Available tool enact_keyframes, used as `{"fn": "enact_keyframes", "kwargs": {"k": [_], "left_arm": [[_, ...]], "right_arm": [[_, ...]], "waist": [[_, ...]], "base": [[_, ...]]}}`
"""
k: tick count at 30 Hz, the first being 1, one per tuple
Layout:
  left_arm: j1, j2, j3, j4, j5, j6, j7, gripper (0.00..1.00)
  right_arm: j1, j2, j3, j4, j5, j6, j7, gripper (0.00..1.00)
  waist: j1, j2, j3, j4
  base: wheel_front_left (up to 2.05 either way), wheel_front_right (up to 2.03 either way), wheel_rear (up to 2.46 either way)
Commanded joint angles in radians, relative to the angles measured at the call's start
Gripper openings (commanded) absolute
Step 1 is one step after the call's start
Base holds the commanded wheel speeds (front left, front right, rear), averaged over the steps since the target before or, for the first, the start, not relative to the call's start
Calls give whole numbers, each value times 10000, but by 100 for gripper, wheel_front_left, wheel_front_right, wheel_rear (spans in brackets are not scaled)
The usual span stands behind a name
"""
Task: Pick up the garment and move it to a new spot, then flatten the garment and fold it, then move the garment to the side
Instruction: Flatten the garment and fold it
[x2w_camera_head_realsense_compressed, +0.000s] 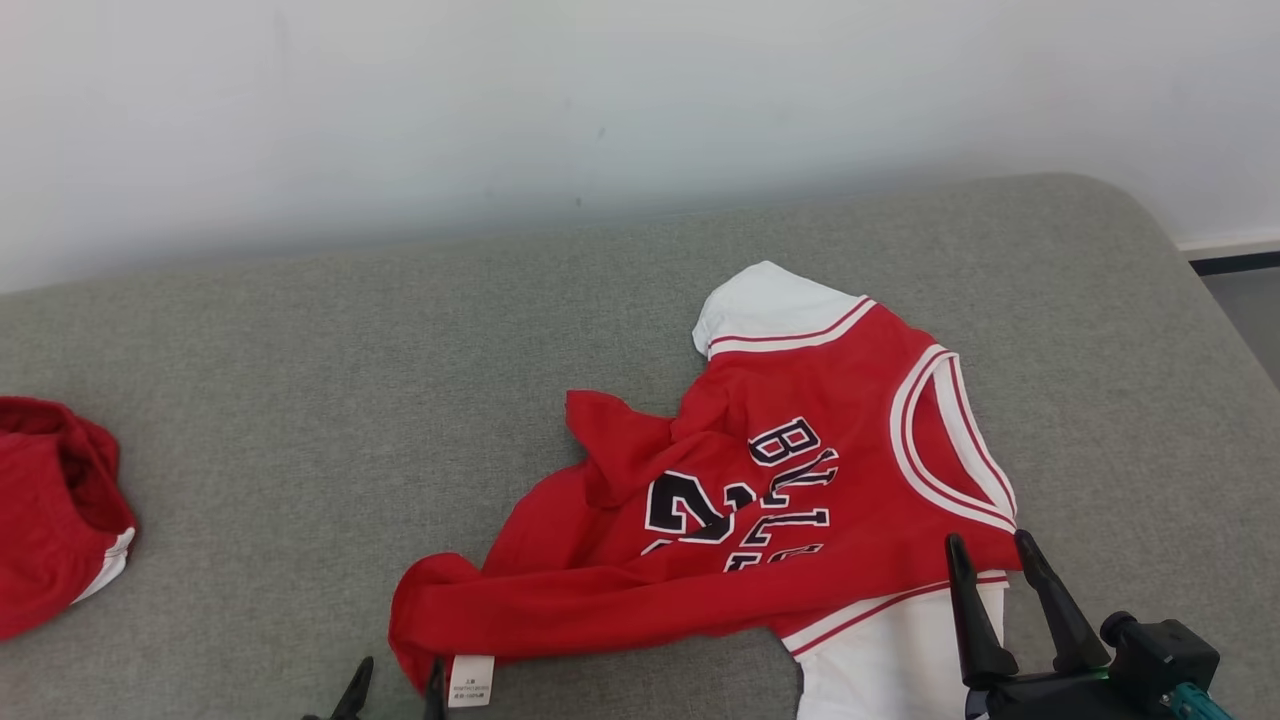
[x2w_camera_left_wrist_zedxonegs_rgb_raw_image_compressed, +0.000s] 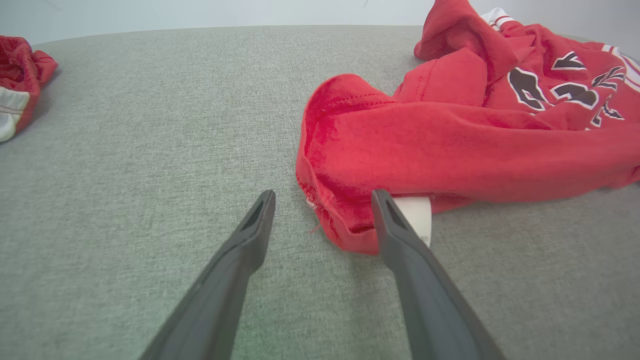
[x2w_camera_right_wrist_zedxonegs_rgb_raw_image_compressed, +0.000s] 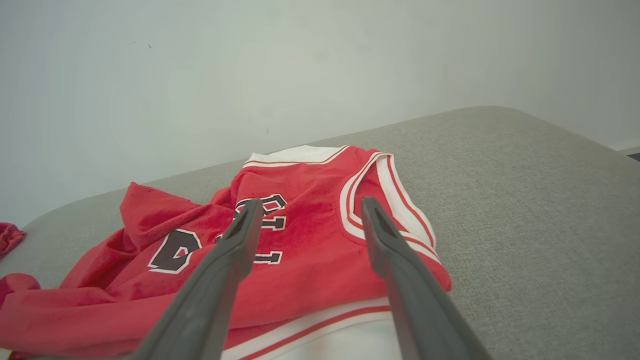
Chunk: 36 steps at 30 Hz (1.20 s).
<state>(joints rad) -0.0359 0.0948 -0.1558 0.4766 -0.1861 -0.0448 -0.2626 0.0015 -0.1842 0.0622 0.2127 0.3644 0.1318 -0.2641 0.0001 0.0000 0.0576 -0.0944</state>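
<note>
Grey fabric surface (x2w_camera_head_realsense_compressed: 300, 400) below a white wall holds the crumpled red jersey (x2w_camera_head_realsense_compressed: 800, 400), front right. Left gripper (x2w_camera_left_wrist_zedxonegs_rgb_raw_image_compressed: 324, 197) spread wide astride its hem corner; right gripper (x2w_camera_right_wrist_zedxonegs_rgb_raw_image_compressed: 310, 204) spread, empty, over the collar end.

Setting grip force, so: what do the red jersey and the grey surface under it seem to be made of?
The red jersey looks like a soft, matte, fleece-like knit, judging by its fuzzy nap and limp folds. The grey surface looks like matte woven upholstery cloth, with a fine flecked weave that shows close up. What lies under the cloth cannot be told.
</note>
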Motion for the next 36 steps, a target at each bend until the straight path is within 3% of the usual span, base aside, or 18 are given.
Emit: {"fn": "enact_keyframes", "kwargs": {"k": [1, 3, 4, 11, 22, 36], "left_arm": [[-162, 20, 71, 78, -93, -75, -33, 52], [-300, 7, 150, 155, -150, -178, -33, 24], [-327, -2, 156, 217, -163, -201, -33, 0], [-359, -5, 322, 110, -241, -366, -33, 0], [585, 441, 373, -1966, -211, -692, -33, 0], [1545, 368, -367, -960, -1159, -848, -33, 0]], "right_arm": [[67, -31, 4, 7, 20, -24, -2, 100], [102, -45, -31, 26, 19, -24, -2, 100], [121, -50, -51, 30, 19, -24, -2, 100], [251, -62, -211, 11, 21, -24, -2, 100], [517, -52, -250, 35, 11, -24, -2, 100], [809, -259, -375, 170, 134, -24, -2, 100]], "waist": [[-1, 0, 32, -72], [-1, 0, 42, -103], [-1, 0, 38, -109], [-1, 0, -23, -3], [-1, 0, -176, 561], [-1, 0, -372, 467]], "base": [[0, 0, 0], [0, 0, 0], [0, 0, 0], [0, 0, 0], [0, 0, 0], [0, 0, 0]]}}
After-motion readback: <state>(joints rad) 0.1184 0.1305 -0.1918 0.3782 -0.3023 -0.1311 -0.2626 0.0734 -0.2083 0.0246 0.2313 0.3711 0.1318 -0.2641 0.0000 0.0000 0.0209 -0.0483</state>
